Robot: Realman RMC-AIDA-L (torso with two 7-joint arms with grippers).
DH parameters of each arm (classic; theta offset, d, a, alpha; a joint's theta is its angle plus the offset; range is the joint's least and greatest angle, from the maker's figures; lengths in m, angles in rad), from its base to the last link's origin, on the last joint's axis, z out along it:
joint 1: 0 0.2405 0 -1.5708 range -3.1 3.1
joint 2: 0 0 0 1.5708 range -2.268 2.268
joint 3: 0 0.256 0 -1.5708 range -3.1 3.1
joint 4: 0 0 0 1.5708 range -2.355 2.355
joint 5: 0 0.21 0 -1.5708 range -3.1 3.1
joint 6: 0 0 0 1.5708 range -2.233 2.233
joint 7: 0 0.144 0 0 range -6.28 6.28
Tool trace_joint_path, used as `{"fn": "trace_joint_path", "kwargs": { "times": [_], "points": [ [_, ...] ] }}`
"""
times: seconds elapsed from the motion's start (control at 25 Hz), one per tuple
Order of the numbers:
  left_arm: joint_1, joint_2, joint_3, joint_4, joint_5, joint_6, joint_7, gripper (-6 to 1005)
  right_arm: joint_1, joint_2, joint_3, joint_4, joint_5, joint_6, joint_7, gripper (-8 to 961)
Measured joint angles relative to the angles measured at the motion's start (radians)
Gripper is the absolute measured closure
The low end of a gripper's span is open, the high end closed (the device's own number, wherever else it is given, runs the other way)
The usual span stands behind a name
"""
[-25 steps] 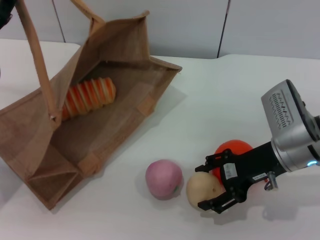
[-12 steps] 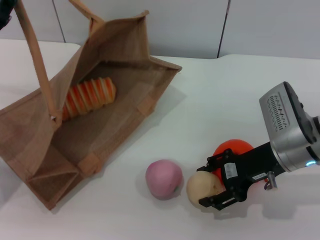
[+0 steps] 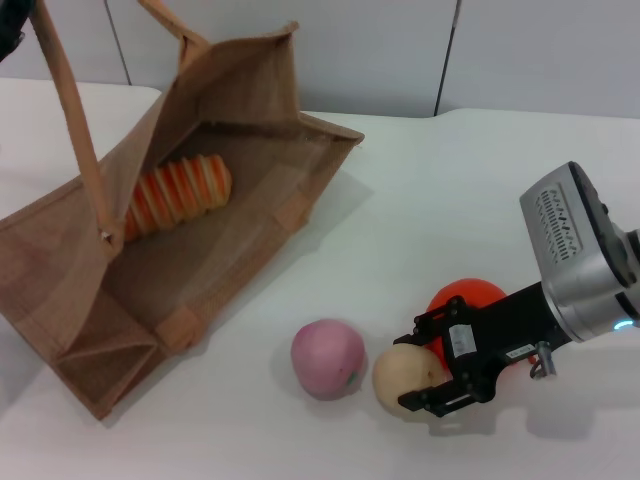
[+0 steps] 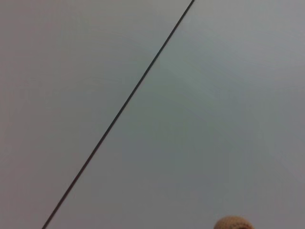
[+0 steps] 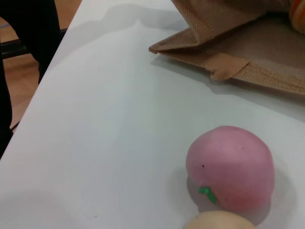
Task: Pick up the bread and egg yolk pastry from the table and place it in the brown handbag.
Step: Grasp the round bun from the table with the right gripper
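The egg yolk pastry (image 3: 396, 376), a pale tan ball, sits on the white table at the front right. My right gripper (image 3: 417, 367) has one finger on each side of it and is closing on it. A sliver of the pastry also shows in the right wrist view (image 5: 219, 222). The bread (image 3: 178, 194), a striped orange and cream loaf, lies inside the brown handbag (image 3: 240, 230), which lies open on its side at the left. One tan handle (image 3: 72, 110) is lifted toward my left gripper (image 3: 8, 25) at the top left corner, mostly out of view.
A pink ball (image 3: 327, 358) lies just left of the pastry and also shows in the right wrist view (image 5: 230, 168). An orange-red fruit (image 3: 465, 300) sits behind my right gripper. The bag's edge (image 5: 228, 62) is near the pink ball. The table's edge (image 5: 52, 62) is beyond.
My right gripper's fingers are closing in around the egg yolk pastry. The bag, the bread and the pink ball have not moved.
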Motion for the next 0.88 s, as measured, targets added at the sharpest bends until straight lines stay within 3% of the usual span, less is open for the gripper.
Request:
{"fn": "trace_joint_path", "kwargs": {
  "times": [0.68, 0.88],
  "points": [
    [-0.003, 0.0, 0.002, 0.0, 0.001, 0.005, 0.002, 814, 0.009, -0.002, 0.008, -0.008, 0.02, -0.065, -0.05, 318],
    [-0.009, -0.002, 0.002, 0.0, 0.009, 0.005, 0.005, 812, -0.006, -0.005, 0.006, -0.075, 0.098, -0.145, -0.073, 323]
  ]
}}
